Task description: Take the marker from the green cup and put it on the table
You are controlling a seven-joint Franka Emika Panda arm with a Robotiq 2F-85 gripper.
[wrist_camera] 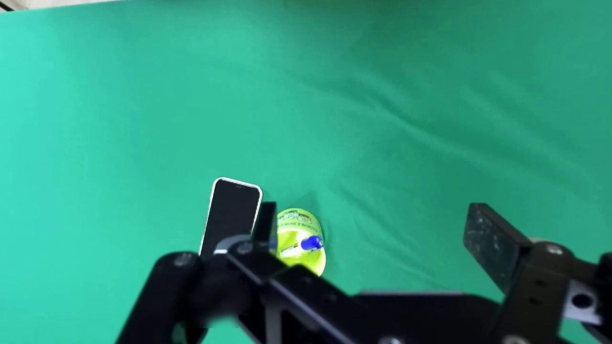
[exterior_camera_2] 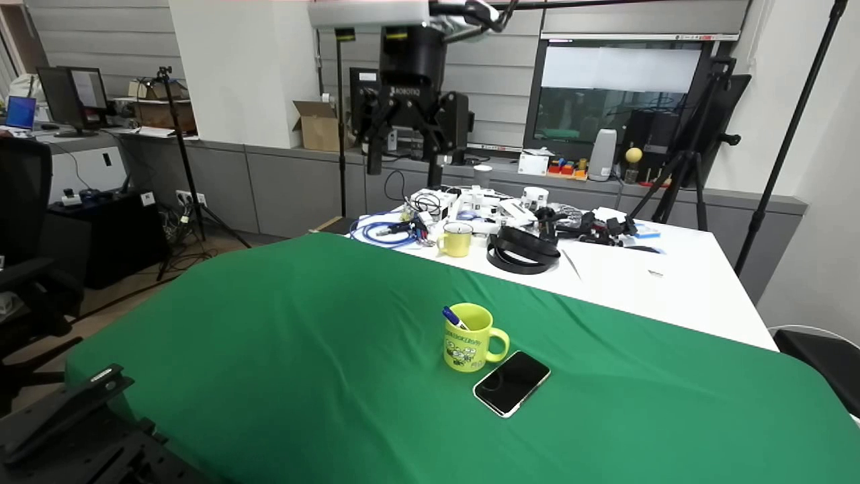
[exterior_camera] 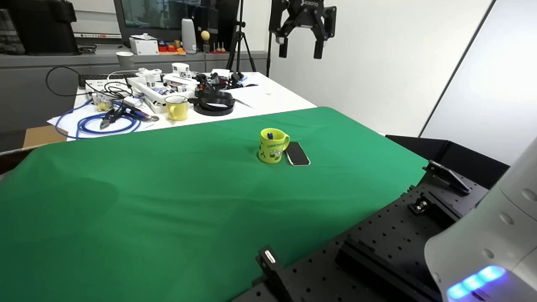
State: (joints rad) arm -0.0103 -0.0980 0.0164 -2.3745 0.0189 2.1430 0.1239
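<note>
The green cup, a lime-yellow mug, stands upright on the table in both exterior views (exterior_camera: pixel 268 152) (exterior_camera_2: pixel 463 351). It also shows in the wrist view (wrist_camera: pixel 297 220), partly hidden behind a finger. The marker leans inside it with its blue end at the rim (exterior_camera: pixel 270 136) (exterior_camera_2: pixel 453 316) (wrist_camera: pixel 311 243); its lower part is hidden. The table is covered in green cloth (exterior_camera: pixel 180 184) (exterior_camera_2: pixel 269 336) (wrist_camera: pixel 143 119). My gripper (exterior_camera: pixel 301 49) (exterior_camera_2: pixel 404 168) is open and empty, high above the table. In the wrist view, its fingers (wrist_camera: pixel 377 227) are wide apart and the cup lies by the left finger.
A black phone (exterior_camera: pixel 297 154) (exterior_camera_2: pixel 512 384) (wrist_camera: pixel 232 215) lies flat beside the cup's handle. A white table (exterior_camera: pixel 277 94) behind holds cables, tools, a yellow mug (exterior_camera: pixel 178 110) and a black ring-shaped object (exterior_camera: pixel 214 102). A black perforated base plate (exterior_camera: pixel 377 235) borders the cloth.
</note>
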